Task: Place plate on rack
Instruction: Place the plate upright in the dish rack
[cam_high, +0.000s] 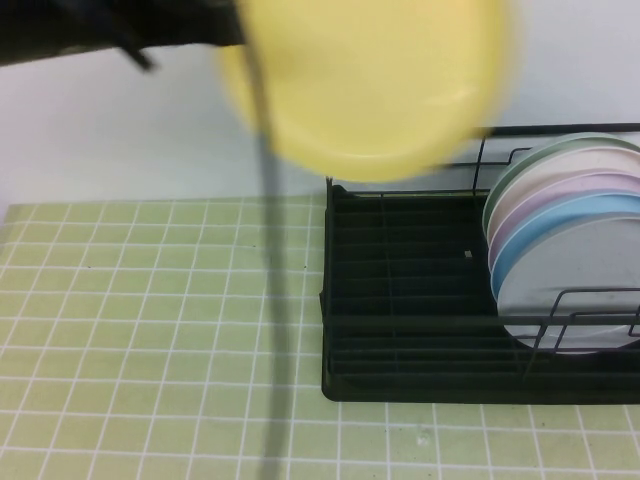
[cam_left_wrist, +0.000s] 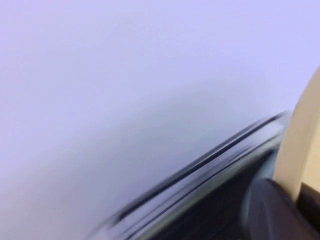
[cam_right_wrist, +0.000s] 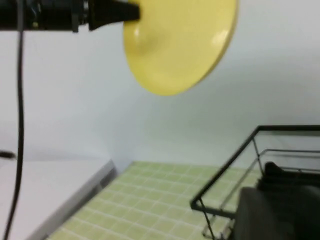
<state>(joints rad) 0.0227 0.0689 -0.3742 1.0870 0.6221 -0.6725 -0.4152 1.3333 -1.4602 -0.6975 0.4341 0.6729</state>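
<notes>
"Plate whereabouts, please?"

"The yellow plate (cam_high: 370, 80) is in the air at the top centre of the high view. It is blurred, up and left of the black dish rack (cam_high: 400, 375), and not touching it."

"What holds it?"

"The left gripper (cam_right_wrist: 131, 12) reaches in from the upper left and is clamped on the plate's rim."

"And the rack?"

"It sits at the right of a pale green tiled mat (cam_high: 130, 330). A row of pastel plates (cam_high: 570, 230) stands on edge at its right end. A thin dark cable (cam_high: 272, 300) hangs down left of centre."

"The other arm?"

"The right gripper (cam_right_wrist: 280, 205) shows only in its own wrist view, close beside a corner of the rack. Whether it is open or closed cannot be told."
</notes>
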